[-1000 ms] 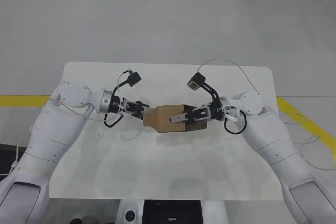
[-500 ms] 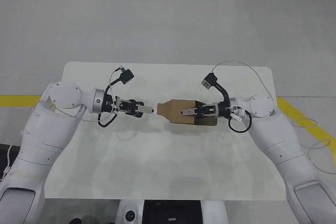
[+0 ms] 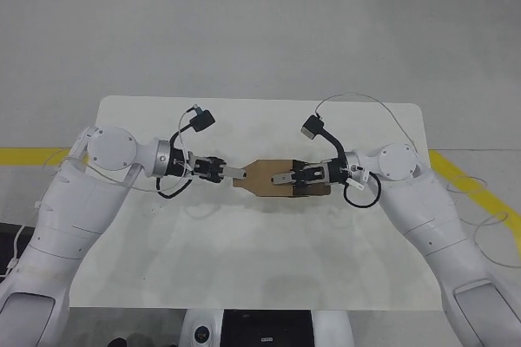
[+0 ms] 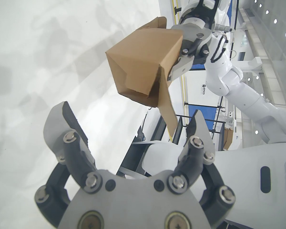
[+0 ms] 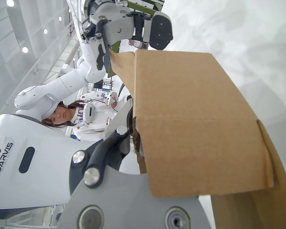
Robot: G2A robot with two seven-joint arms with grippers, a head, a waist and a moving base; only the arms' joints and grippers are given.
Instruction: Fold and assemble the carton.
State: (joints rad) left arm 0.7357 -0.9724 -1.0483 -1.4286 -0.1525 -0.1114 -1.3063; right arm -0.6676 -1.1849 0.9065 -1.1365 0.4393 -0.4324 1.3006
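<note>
Left gripper (image 4: 131, 110) is hanging wide open, gripping nothing. Just ahead of its fingertips the carton (image 4: 143, 58) is hovering above the table (image 3: 243, 260), with a loose flap (image 4: 168, 110) poking toward them. Beyond, the right gripper (image 4: 179, 66) is clamping the carton's far wall. Body is looking squared and the near end half-folded, so flap closing is likely what's left. Long axis is running gripper to gripper, folded end pointing at the left gripper.

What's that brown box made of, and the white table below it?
The carton looks like plain brown cardboard, matte, with sharp creases and a thin bent flap. The table is smooth and white with a soft sheen; perhaps laminate or painted board, hard to tell.
</note>
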